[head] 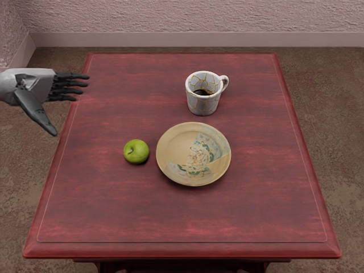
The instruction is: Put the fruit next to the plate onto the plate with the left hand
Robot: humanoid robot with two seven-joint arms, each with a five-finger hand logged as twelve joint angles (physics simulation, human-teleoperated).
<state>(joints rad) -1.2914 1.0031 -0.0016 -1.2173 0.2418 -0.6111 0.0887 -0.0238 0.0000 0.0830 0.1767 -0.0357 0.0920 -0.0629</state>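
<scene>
**Inspector:** What was the condition of the fruit?

**Assistant:** It was one green apple (136,151), round and glossy, with its dark stem dimple facing up. It sat on the red wooden desk (114,199), left of centre.

**Inspector:** How did it lie against the plate?

**Assistant:** It was just beside the plate (170,149), off its left rim. A thin strip of desk showed between them, so they did not appear to touch. The plate was a shallow cream dish with a green and blue pattern. A mug (203,92) with a crackled glaze stood behind the plate and apart from it, its handle to the right.

**Inspector:** And the hand?

**Assistant:** The left hand (42,91) hung at the desk's far left edge, toward the back. It was well apart from the apple, which lay nearer the front and to the right of it. The dark fingers (71,83) were stretched out straight toward the right, side by side, with the thumb angled downward. They gripped nothing.
</scene>
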